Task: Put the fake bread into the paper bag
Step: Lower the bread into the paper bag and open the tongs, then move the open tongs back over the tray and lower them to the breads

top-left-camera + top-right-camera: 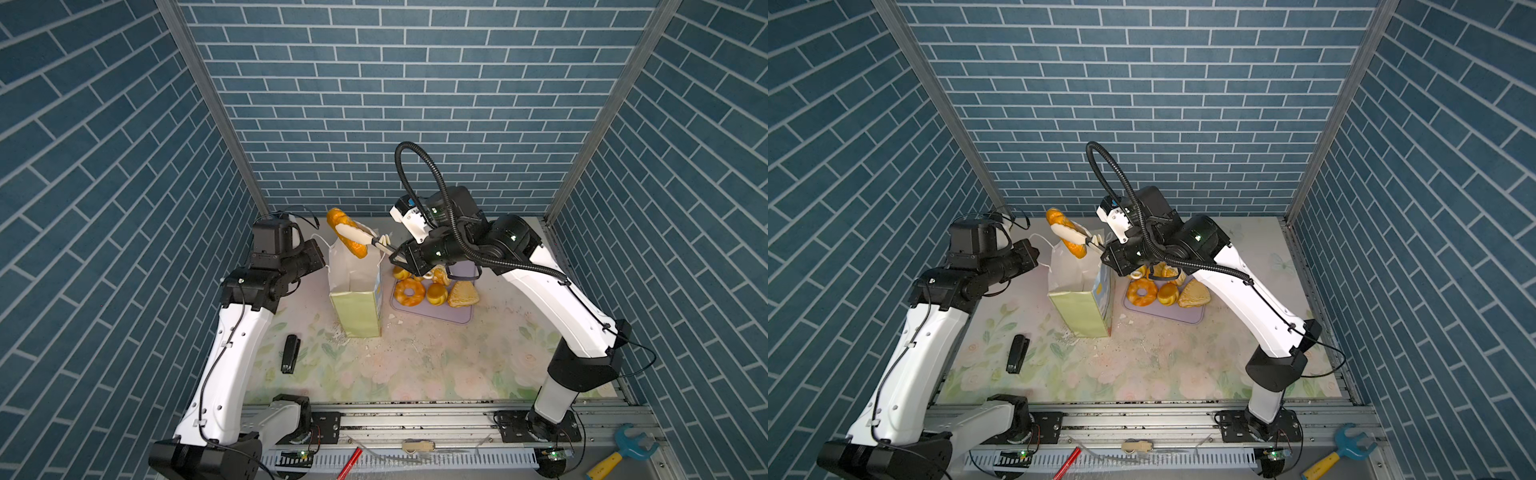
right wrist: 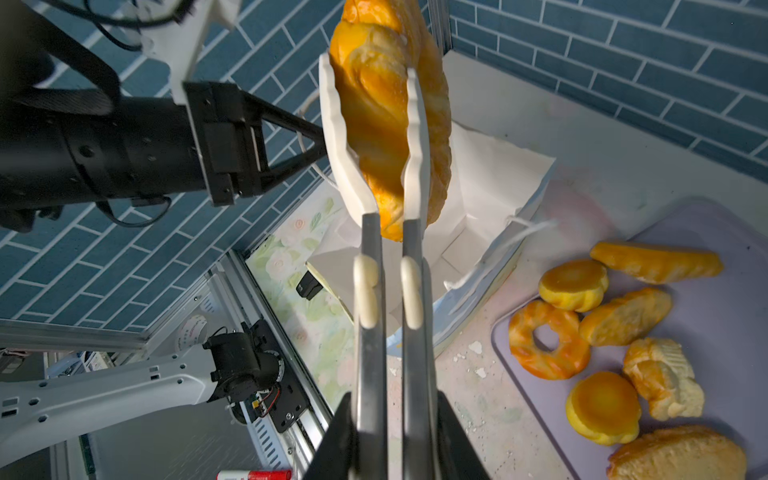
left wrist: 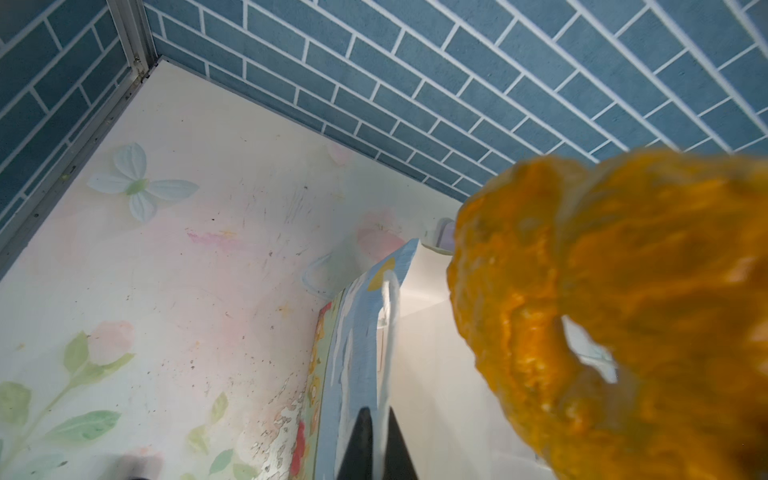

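Observation:
The paper bag (image 1: 357,307) stands upright and open, pale yellow-green outside and white inside (image 2: 490,174). My left gripper (image 3: 377,415) is shut on the bag's white cord handle, at the bag's left side (image 1: 325,264). My right gripper (image 2: 390,424) is shut on a pair of white-tipped metal tongs (image 2: 390,291). The tongs clamp a piece of fake bread (image 1: 337,217) with a hole through it above the bag's mouth, tilted. That bread fills one side of the left wrist view (image 3: 623,311). Several more pastries, among them a ring doughnut (image 1: 409,292), lie on the lilac tray (image 1: 440,313).
A black stapler (image 1: 290,353) lies on the floral mat in front of the left arm. White crumbs are scattered near the bag's base. A red pen (image 1: 349,463) and a blue and yellow toy wrench (image 1: 623,451) rest by the front rail. Blue brick walls enclose the table.

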Tool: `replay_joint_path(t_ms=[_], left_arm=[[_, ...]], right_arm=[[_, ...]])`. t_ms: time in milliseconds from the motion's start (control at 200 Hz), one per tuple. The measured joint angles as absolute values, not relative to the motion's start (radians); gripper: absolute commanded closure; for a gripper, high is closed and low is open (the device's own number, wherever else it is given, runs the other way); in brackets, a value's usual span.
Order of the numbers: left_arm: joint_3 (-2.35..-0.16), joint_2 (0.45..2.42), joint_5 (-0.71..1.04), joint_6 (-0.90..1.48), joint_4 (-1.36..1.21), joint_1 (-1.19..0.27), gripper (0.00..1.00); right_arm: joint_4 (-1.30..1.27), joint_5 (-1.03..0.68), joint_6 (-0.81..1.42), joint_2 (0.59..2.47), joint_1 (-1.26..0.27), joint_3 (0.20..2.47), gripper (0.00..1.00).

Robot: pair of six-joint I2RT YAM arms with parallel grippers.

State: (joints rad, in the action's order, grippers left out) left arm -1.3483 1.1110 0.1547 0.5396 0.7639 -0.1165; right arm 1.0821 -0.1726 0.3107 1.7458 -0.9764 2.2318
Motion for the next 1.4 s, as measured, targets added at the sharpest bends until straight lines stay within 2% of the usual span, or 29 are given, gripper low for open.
replay_joint_path(t_ms=[195, 300, 455, 590, 925, 1125, 1270, 1400], left_arm=[[-1.311, 1.081, 0.167, 0.593, 0.724, -0.116, 0.97], [-1.291, 1.069, 0.173, 0.607, 0.717, -0.116, 0.97], [-1.277, 1.061, 0.181, 0.622, 0.710, -0.116, 0.97], [-1.277, 1.057, 0.185, 0.629, 0.699, -0.116, 0.98], [-1.268, 1.033, 0.186, 0.637, 0.697, -0.116, 1.00], [-1.255, 1.024, 0.186, 0.638, 0.698, -0.116, 1.00], [-1.255, 1.021, 0.189, 0.636, 0.698, -0.116, 1.00], [-1.254, 1.019, 0.190, 0.628, 0.698, -0.116, 1.00]], right_arm=[[1.018, -0.175, 0.361, 1.673, -0.982, 2.059, 0.88], [0.998, -0.172, 0.371, 1.642, -0.983, 2.006, 0.77], [0.994, -0.173, 0.370, 1.631, -0.984, 1.995, 0.57], [1.023, -0.165, 0.360, 1.653, -0.992, 2.054, 0.50], [1.048, -0.061, 0.304, 1.674, -1.002, 2.219, 0.49], [1.086, 0.077, 0.255, 1.668, -0.992, 2.318, 0.50], [1.111, 0.150, 0.249, 1.627, -0.945, 2.294, 0.49], [1.124, 0.172, 0.255, 1.532, -0.834, 2.159, 0.49]])
